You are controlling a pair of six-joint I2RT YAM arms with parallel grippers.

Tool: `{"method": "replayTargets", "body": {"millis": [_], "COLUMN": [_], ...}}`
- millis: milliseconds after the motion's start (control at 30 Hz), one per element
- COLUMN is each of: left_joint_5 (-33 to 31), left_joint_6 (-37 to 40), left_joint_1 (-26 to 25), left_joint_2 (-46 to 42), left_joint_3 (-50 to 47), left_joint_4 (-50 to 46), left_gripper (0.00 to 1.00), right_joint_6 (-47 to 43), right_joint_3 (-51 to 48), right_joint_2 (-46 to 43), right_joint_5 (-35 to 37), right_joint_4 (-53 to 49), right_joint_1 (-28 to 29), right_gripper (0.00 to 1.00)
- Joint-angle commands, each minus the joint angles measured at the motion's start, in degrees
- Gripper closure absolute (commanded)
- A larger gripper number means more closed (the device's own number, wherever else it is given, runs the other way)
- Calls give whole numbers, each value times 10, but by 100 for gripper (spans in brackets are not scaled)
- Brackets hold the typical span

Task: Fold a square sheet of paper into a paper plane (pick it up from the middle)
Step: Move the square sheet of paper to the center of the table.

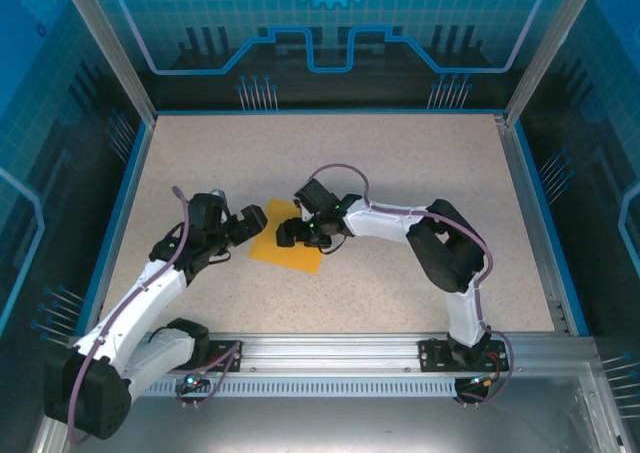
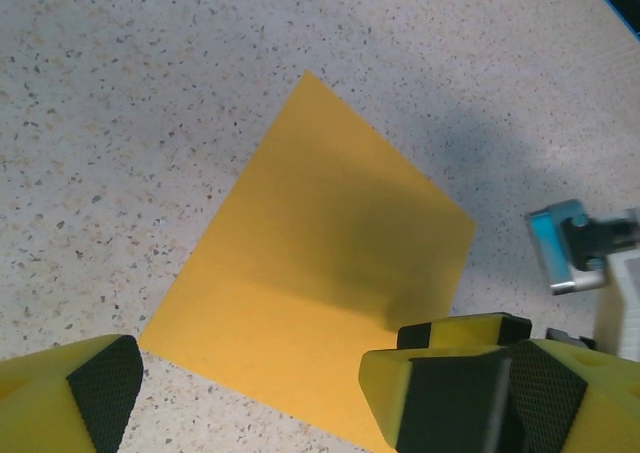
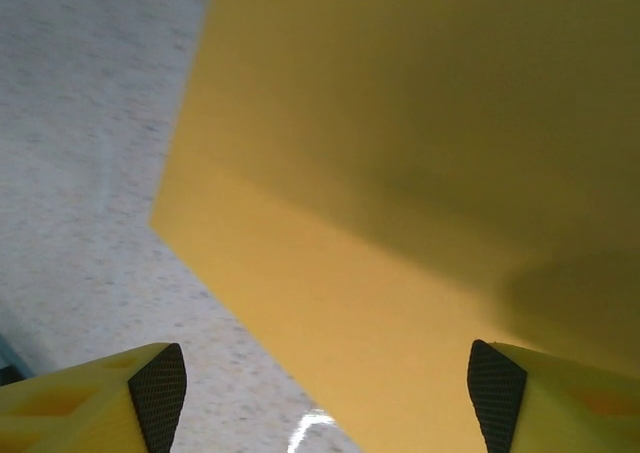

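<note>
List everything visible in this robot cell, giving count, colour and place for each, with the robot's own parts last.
square sheet of paper: one, orange-yellow, flat on the table between the grippers
table: one, speckled beige with blue edging, under everything
rail: one, silver, along the near edge
wall panels: three, blue patterned, back and sides
left arm: one, white and black, near left
right arm: one, white and black, near right
left gripper: one, yellow-black, open, at the sheet's left side
right gripper: one, yellow-black, open, over the sheet

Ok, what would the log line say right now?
orange-yellow square paper sheet: lying flat; left pincer: open, at its edge; right pincer: open, over it
</note>
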Motion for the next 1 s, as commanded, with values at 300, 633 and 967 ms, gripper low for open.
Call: {"method": "replayTargets", "body": {"millis": [300,633,967], "left_joint_5": [37,69,79], "left_joint_6": [39,62,59], "left_joint_1": [7,7,7], "left_joint_2": [-1,15,6], "left_joint_3": [-20,-27,-53], "left_joint_4": [47,68,80], "left_gripper": [1,2,2], "right_joint_6": [-133,-186,-141], "right_joint_3": [-158,-105,3], "right_joint_2": [-70,-130,-24], "right_joint_5": [-29,-12,-21], "right_joint_4": [-77,-135,-87], "right_joint_1": [-125,-119,-139], "right_gripper": [27,24,26]}}
